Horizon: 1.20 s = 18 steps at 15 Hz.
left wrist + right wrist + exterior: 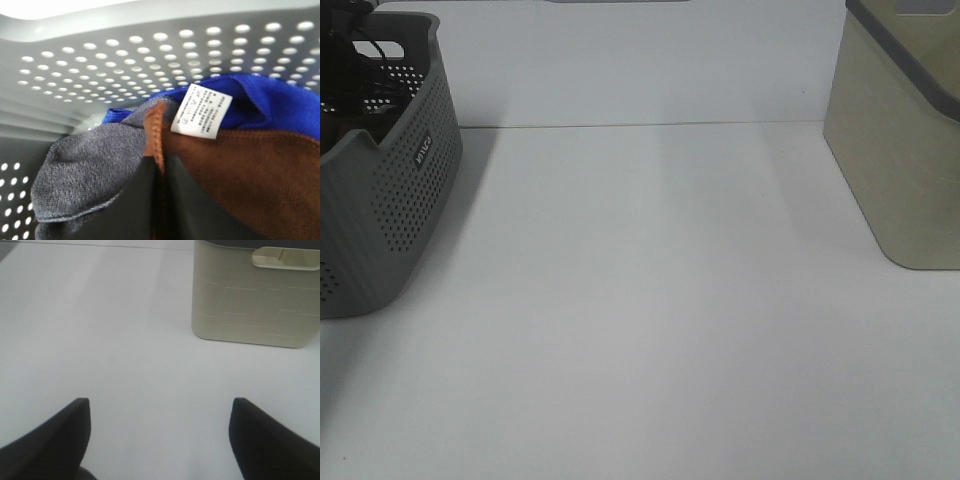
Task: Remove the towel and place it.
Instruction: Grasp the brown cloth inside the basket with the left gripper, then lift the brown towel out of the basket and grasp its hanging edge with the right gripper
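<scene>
The left claw [160, 171] pinches the stitched hem of the brown towel [250, 175], beside its white tag [201, 110], inside the grey basket [150, 60]; soft, light and limp, it should drape when lifted; the right claw [161, 404] hangs spread over the tabletop [125, 340].

White matte table [650, 320], with a faint seam running across its far side. Carries a grey perforated basket [405, 200] at the left edge of the high view, upright and partly cut off by the frame. Carries a beige bin [895, 150] with a dark grey rim at the far right, well apart from the basket.
</scene>
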Tool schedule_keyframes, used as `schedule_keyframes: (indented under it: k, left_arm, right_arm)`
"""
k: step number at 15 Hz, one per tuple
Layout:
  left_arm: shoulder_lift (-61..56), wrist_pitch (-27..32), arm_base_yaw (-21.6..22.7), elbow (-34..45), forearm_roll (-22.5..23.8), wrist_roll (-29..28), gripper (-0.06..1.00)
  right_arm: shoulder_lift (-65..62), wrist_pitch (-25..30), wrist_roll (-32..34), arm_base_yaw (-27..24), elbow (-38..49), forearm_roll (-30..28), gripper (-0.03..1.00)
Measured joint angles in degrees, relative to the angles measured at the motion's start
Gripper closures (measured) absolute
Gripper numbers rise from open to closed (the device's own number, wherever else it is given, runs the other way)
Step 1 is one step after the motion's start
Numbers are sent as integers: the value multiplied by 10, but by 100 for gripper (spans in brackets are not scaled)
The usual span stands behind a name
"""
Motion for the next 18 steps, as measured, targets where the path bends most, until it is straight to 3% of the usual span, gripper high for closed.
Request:
schedule_keyframes:
  k: [1,10,15,18]
  left_arm:
    - [0,1,0,0,0,6,94]
    - [-94,17,0,0,-18,14,94]
    - [-223,18,-8,0,-104,59,94]
    - [-297,16,-54,0,-118,92,94]
  right_arm:
    - [0,0,0,0,0,0,24]
    - [0,0,0,0,0,-1,24]
    - [0,0,0,0,0,-2,24]
    - [0,0,0,0,0,-2,24]
